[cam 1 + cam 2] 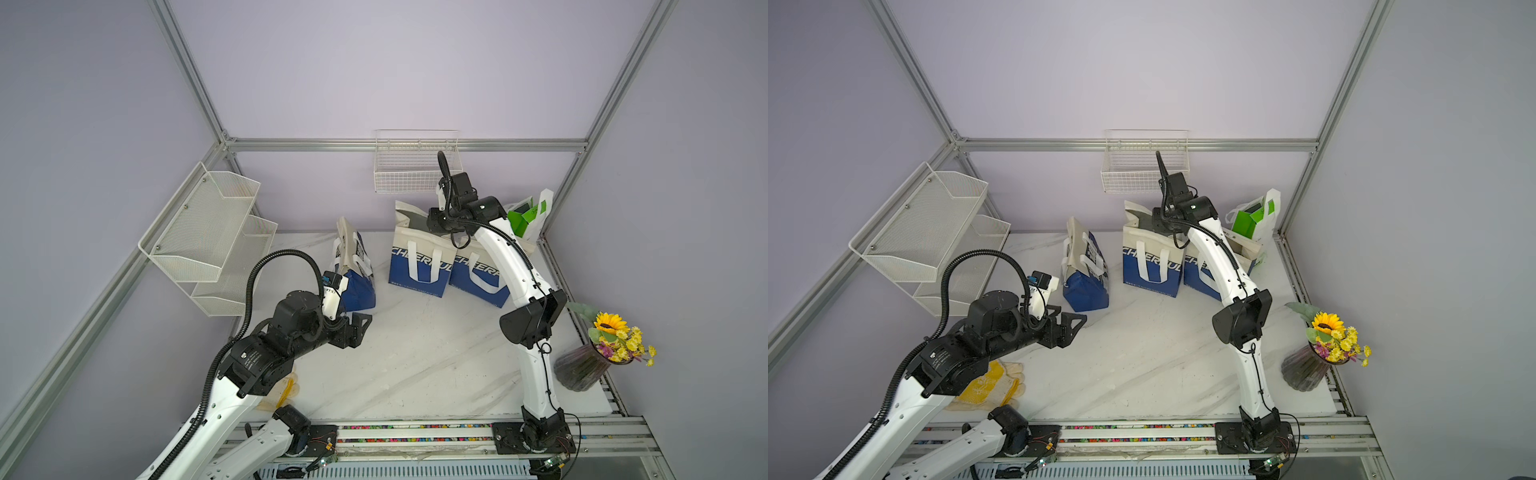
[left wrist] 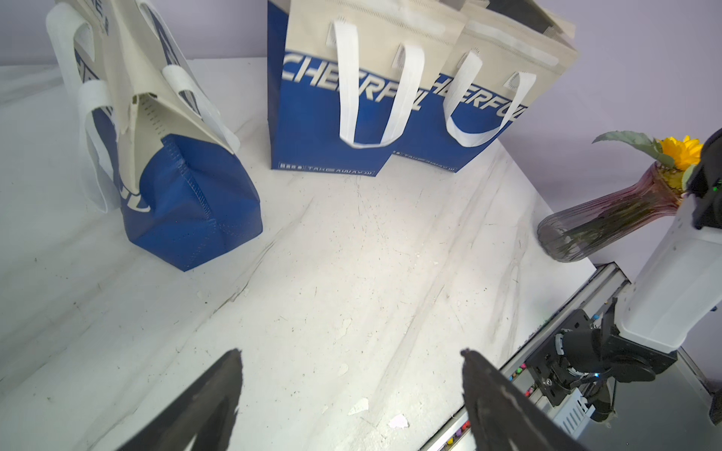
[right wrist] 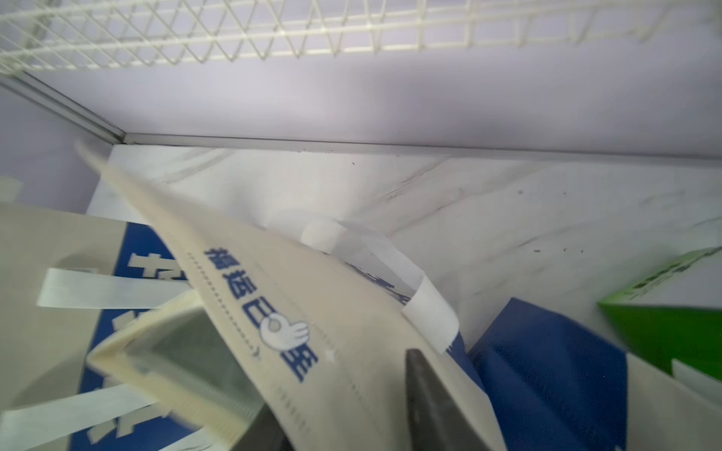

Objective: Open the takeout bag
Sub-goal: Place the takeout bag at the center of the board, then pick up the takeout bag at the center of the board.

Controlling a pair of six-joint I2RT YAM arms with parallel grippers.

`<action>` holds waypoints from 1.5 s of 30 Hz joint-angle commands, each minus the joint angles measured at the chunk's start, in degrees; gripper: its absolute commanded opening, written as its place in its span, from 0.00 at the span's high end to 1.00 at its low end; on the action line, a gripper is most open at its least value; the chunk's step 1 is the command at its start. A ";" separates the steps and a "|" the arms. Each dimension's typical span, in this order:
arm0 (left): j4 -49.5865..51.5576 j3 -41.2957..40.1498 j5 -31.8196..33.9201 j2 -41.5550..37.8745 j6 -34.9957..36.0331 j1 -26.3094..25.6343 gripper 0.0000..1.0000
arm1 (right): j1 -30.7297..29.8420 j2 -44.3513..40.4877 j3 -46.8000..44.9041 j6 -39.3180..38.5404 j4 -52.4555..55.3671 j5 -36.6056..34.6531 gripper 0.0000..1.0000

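Standing well spread, the fingers (image 2: 211, 402) of the left gripper (image 2: 351, 390) hold nothing and hover above bare marble-patterned tabletop (image 1: 415, 365), toward its left edge.

Right gripper (image 1: 436, 224): it sits over the top of the middle takeout bag (image 1: 419, 270). One dark finger (image 3: 433, 406) shows in the right wrist view, set over a beige panel (image 3: 312, 351) of that bag. The opposite finger is hidden behind the panel and the view is blurred, so whether the fabric is pinched cannot be told.

Middle takeout bag: blue and beige, marked CHEERFUL, upright near the middle of the tabletop's far edge. Its mouth (image 1: 409, 219) is parted, with dark lining visible in both top views.

A second CHEERFUL bag (image 1: 478, 278) stands touching its right side, partly behind the right arm. A third CHEERFUL bag (image 1: 357, 286), its top pressed flat, stands apart to the left, just beyond the left gripper.

- Green-and-white bag (image 1: 528, 216): far right corner.
- Ribbed glass vase (image 1: 582, 370) with a sunflower: right edge.
- Yellow-palmed work gloves (image 1: 992, 386): near left corner, under the left arm.
- Wire basket (image 1: 415, 174): on the back wall.
- Mesh shelf (image 1: 208, 232): on the left wall.
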State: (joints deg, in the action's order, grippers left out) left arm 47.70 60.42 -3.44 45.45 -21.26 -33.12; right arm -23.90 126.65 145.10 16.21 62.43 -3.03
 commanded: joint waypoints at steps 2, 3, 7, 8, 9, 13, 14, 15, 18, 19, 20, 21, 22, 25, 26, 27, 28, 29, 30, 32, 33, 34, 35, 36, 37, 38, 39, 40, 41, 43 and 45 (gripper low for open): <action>-1.31 -0.66 4.96 -2.33 -2.81 0.26 0.08 | -0.06 -8.53 -3.55 -0.64 -5.80 -1.64 0.39; -0.85 -0.29 6.70 -2.67 -3.73 0.25 0.07 | -0.53 -10.44 -3.99 -1.12 -6.28 -2.12 0.36; 3.21 0.85 18.75 -3.40 -10.01 0.25 0.04 | -10.05 -19.44 -13.08 -6.94 -12.17 -11.47 0.27; 3.98 0.54 21.51 -3.89 -11.55 0.29 0.02 | -14.04 -22.06 -17.15 -8.55 -15.10 -13.93 0.24; 4.23 0.03 23.51 -4.47 -12.61 0.26 0.00 | -17.49 -24.18 -20.88 -9.19 -18.14 -14.84 0.21; 4.24 -1.54 27.25 -5.97 -14.20 0.25 0.00 | -26.19 -27.33 -32.36 -5.87 -29.97 -13.26 0.17; 4.24 -1.77 28.09 -6.35 -14.65 0.25 0.00 | -27.96 -26.94 -34.41 -5.18 -33.69 -13.05 0.17; 4.24 -2.04 28.69 -6.66 -15.22 0.25 0.00 | -29.37 -25.82 -35.92 -4.73 -37.62 -12.70 0.16; 4.85 -2.24 29.06 -7.48 -16.93 0.26 0.00 | -30.41 -18.17 -31.12 -1.48 -38.91 -13.56 0.16; 5.38 -2.15 29.12 -7.61 -17.55 0.25 0.00 | -30.41 -15.47 -28.77 -0.69 -38.29 -13.67 0.16; 5.91 -2.11 29.12 -7.73 -18.25 0.26 0.00 | -30.41 -12.39 -26.33 -0.25 -37.74 -13.35 0.16; 6.28 -2.27 29.03 -7.75 -18.82 0.30 0.00 | -30.38 -9.35 -23.02 0.33 -36.85 -13.16 0.16; 6.43 -2.62 28.89 -7.83 -19.35 0.34 0.00 | -30.41 -6.92 -20.59 0.85 -36.19 -12.74 0.16; 6.36 -4.17 27.30 -7.13 -21.56 0.51 0.00 | -30.42 0.28 -12.04 2.46 -31.72 -12.61 0.19; 6.07 -4.68 26.15 -6.53 -22.17 0.75 0.00 | -30.34 2.15 -9.90 3.32 -30.44 -13.58 0.20; 5.85 -4.88 24.89 -5.80 -22.60 1.06 0.00 | -30.33 3.39 -8.35 3.94 -29.53 -14.97 0.22; 5.53 -5.05 23.85 -5.19 -22.92 1.39 0.01 | -30.33 4.29 -7.63 4.24 -29.18 -15.78 0.24; 4.95 -5.14 22.59 -4.49 -23.17 1.88 0.01 | -30.21 4.76 -7.45 4.27 -29.26 -15.93 0.27; 4.33 -5.14 21.45 -3.96 -23.22 2.34 0.01 | -30.02 5.19 -7.43 4.50 -29.30 -16.27 0.30; 3.64 -4.44 19.83 -3.29 -23.13 3.27 0.01 | -29.51 5.88 -7.07 4.62 -29.10 -15.64 0.42; 3.62 -3.74 19.41 -2.90 -23.05 3.79 0.02 | -29.32 6.17 -6.77 4.72 -28.81 -15.56 0.49; 3.61 -2.97 19.18 -2.59 -22.80 4.19 0.02 | -29.26 6.28 -6.76 4.59 -28.77 -15.45 0.55; 3.71 -2.08 18.94 -2.11 -22.40 4.66 0.02 | -29.11 6.35 -6.67 4.12 -28.93 -15.55 0.62; 3.95 -1.13 18.94 -1.66 -22.29 5.16 0.03 | -29.15 6.58 -6.22 4.18 -28.59 -16.05 0.68; 4.13 -0.40 18.91 -1.23 -22.26 5.58 0.03 | -29.13 6.59 -5.89 3.90 -28.19 -16.35 0.73; 4.09 0.37 18.50 -0.77 -22.25 6.14 0.03 | -29.10 6.39 -5.75 3.32 -27.89 -16.78 0.78; 4.07 0.94 17.93 -0.15 -22.21 6.83 0.03 | -29.11 5.92 -5.85 2.93 -27.60 -17.28 0.85; 3.99 1.43 17.37 0.42 -22.24 7.44 0.04 | -29.11 5.39 -6.02 2.67 -27.26 -17.36 0.91; 3.70 1.88 16.42 1.02 -22.16 8.22 0.04 | -29.15 4.68 -6.40 1.76 -26.95 -17.36 0.97; 2.32 2.37 13.73 2.18 -21.86 9.88 0.06 | -29.14 3.01 -7.36 1.21 -26.01 -17.45 1.00; 0.28 3.00 10.85 3.24 -21.77 11.66 0.07 | -29.18 0.04 -9.67 0.76 -25.48 -16.34 1.00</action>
State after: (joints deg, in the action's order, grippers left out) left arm 51.96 60.31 11.64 47.86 -42.68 -23.33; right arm -52.99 133.12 136.73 17.87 36.27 -19.59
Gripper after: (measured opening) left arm 0.937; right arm 0.075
